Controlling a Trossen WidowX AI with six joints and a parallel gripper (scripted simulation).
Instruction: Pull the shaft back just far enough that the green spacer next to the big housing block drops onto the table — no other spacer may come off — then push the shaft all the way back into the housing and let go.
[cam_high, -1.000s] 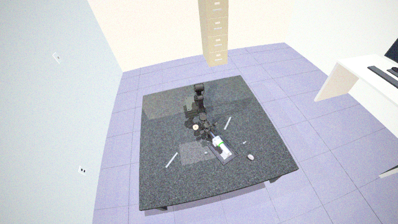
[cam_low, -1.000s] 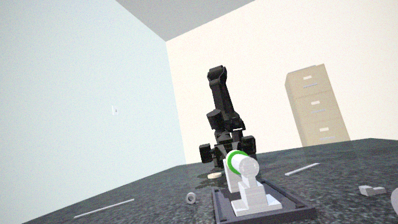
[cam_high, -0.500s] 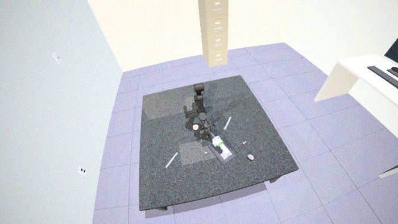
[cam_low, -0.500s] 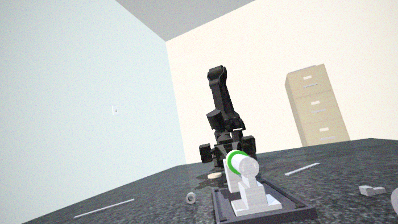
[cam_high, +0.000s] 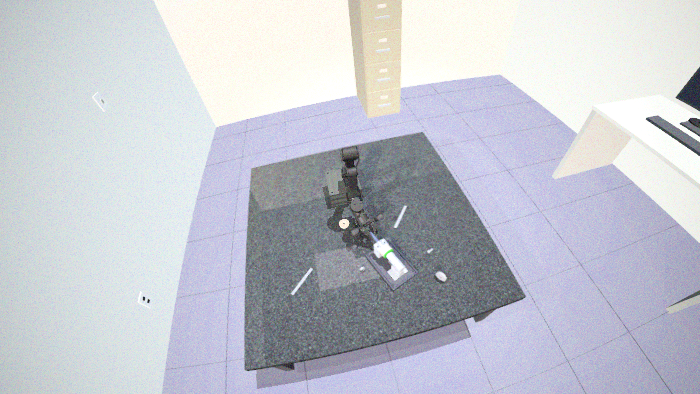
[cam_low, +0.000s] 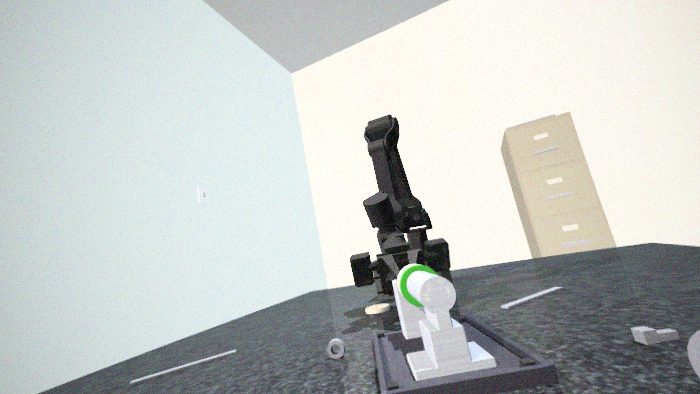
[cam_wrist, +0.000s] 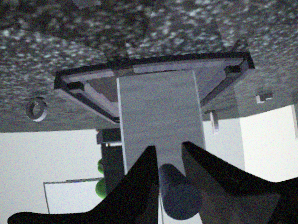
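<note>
My gripper (cam_high: 373, 234) (cam_low: 401, 260) (cam_wrist: 168, 151) is shut on the blue-grey shaft (cam_high: 376, 238) (cam_wrist: 181, 199), whose end sticks out of the near side of the white housing block (cam_high: 381, 245) (cam_low: 409, 320) (cam_wrist: 160, 115). The fingertips are close to the block's face in the wrist view. The green spacer (cam_high: 388, 253) (cam_low: 419, 268) is a ring around the shaft line, between the block and a white cylinder (cam_high: 394, 262) (cam_low: 438, 292) on a stepped support (cam_low: 447, 345). It is up off the table. How far the shaft reaches inside is hidden.
The parts stand in a dark tray (cam_high: 393, 288) (cam_low: 472, 383). A small grey ring (cam_low: 329, 349) (cam_wrist: 29, 110) lies beside it. A beige disc (cam_high: 342, 222) (cam_low: 377, 309), two pale rods (cam_high: 302, 281) (cam_high: 400, 217), a small grey piece (cam_high: 430, 250) (cam_low: 644, 335) and a white rounded object (cam_high: 440, 276) lie around.
</note>
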